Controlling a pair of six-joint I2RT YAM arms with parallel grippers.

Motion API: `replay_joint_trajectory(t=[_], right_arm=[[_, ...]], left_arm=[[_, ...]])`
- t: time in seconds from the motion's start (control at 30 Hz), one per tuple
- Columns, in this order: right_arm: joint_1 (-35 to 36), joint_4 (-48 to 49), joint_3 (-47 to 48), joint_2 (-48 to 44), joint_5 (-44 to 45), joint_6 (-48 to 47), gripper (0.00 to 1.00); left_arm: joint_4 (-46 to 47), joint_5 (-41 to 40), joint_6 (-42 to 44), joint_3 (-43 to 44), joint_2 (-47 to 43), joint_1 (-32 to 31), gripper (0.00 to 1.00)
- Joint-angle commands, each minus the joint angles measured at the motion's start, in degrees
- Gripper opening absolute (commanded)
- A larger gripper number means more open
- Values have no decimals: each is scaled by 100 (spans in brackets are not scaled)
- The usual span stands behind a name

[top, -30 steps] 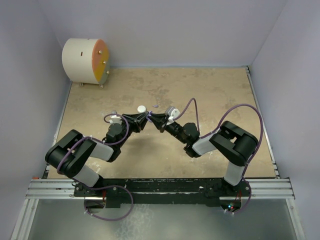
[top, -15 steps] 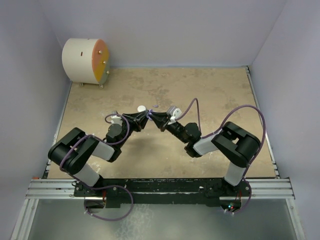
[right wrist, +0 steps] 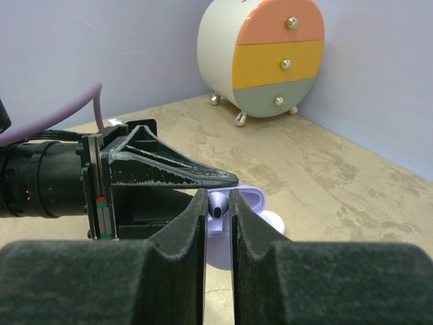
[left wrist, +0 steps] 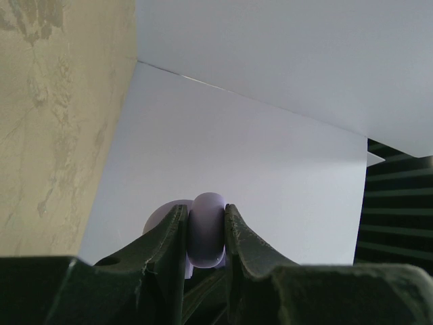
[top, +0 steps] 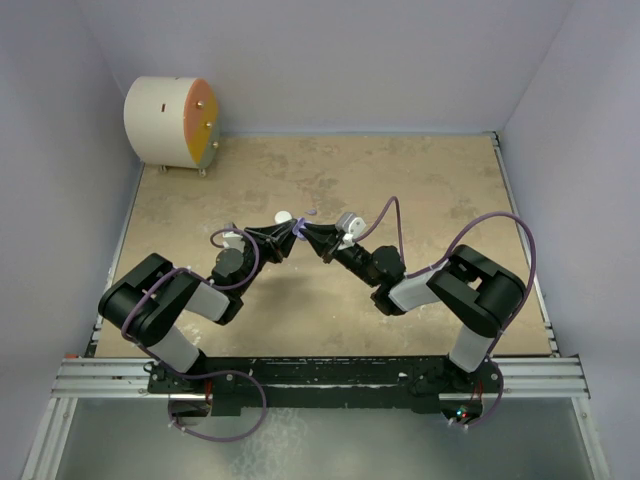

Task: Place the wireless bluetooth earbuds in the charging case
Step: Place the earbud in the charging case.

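Above the table's middle my left gripper (top: 295, 233) and right gripper (top: 307, 235) meet tip to tip. The left gripper (left wrist: 205, 211) is shut on a lilac charging case (left wrist: 206, 230), whose open lid (right wrist: 249, 198) shows in the right wrist view. The right gripper (right wrist: 217, 196) is shut on a lilac earbud (right wrist: 218, 204), held right at the case's opening. The left gripper's black finger (right wrist: 169, 173) reaches in just above it. Another small lilac earbud (top: 312, 211) lies on the table just beyond the grippers. A white case (top: 284, 217) rests on the table under them.
A round white cabinet (top: 170, 122) with orange, yellow and green drawers (right wrist: 270, 61) stands at the back left corner. Grey walls close the table on three sides. Purple cables loop over both arms.
Both grippers have stayed shut and tip to tip. The right arm's elbow has shifted a little to the right.
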Motion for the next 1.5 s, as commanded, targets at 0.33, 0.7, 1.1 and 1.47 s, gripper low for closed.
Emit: replay_joint_trajectory(t=[0.33, 0.7, 1.1, 1.47], right_arm=[[-36, 4497, -74, -47, -165, -97, 0], [-37, 4497, -47, 127, -224, -1, 0], [-38, 4405, 39, 249, -237, 255, 14], [-42, 4347, 9, -66, -263, 357, 45]], left_arm=[[448, -132, -122, 97, -37, -15, 0], [190, -110, -2, 215, -89, -21, 0], [109, -98, 53, 256, -87, -22, 0], [-45, -152, 191, 269, -54, -22, 0]])
